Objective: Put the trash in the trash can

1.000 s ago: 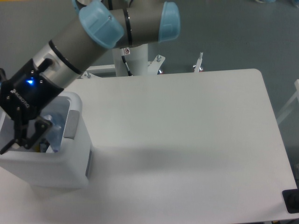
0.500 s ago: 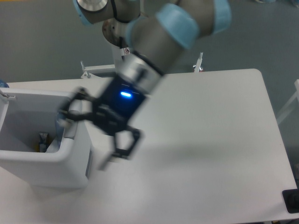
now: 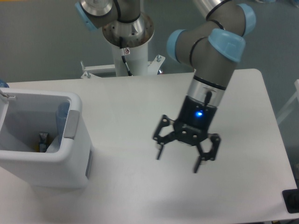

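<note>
A UR5e arm's gripper (image 3: 178,161) hangs above the middle of a white bench (image 3: 140,98), its two black fingers (image 3: 160,150) spread wide apart and holding nothing, a blue light glowing on the wrist above them. At the bench's left edge stands the trash can (image 3: 74,154), a white rectangular bin with a thick rim and a grey handle panel on the side facing the arm. Inside it, against the right-hand wall, a clear plastic bottle (image 3: 59,126) stands more or less on end, with small dark and coloured scraps beside its foot that are too small to identify. The gripper is well apart from the bin, and its shadow falls across the bench beneath it
</note>
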### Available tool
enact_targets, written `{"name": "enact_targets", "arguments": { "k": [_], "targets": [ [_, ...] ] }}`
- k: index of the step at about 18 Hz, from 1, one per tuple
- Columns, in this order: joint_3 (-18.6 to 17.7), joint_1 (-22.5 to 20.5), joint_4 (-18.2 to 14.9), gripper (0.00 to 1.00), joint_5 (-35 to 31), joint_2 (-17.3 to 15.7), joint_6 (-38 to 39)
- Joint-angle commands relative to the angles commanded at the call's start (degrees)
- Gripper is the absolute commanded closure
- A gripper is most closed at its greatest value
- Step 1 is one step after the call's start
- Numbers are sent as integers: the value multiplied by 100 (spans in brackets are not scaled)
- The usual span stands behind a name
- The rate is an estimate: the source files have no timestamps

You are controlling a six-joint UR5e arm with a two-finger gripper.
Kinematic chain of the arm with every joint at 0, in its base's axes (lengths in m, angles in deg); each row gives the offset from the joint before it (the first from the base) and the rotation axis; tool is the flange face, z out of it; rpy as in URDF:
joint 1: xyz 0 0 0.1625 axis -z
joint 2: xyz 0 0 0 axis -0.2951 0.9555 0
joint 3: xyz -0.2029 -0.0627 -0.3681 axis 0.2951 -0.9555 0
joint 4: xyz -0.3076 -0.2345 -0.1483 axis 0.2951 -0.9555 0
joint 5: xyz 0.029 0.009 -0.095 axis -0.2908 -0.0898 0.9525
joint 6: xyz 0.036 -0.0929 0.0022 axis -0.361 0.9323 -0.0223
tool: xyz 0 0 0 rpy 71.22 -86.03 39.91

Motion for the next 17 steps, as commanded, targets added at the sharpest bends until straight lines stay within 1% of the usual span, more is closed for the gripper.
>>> {"name": "enact_targets", "arguments": {
  "k": [3,4,7,8,11,14,17],
  "targets": [
    [9,-44,-97,0,-300,44,-502],
    [-9,-62,-176,0,-492,35,-607],
    [-9,-27,-518,0,-1580,-9,-994],
    [-9,-9,-571,0,-1758,-9,-1004],
    [-9,0,-607,0,-1891,18,-1039],
    [-9,61,-703,0,-2286,0,-1486],
    [-18,167,-721,0,-2524,18,-1531]
  ]
}}
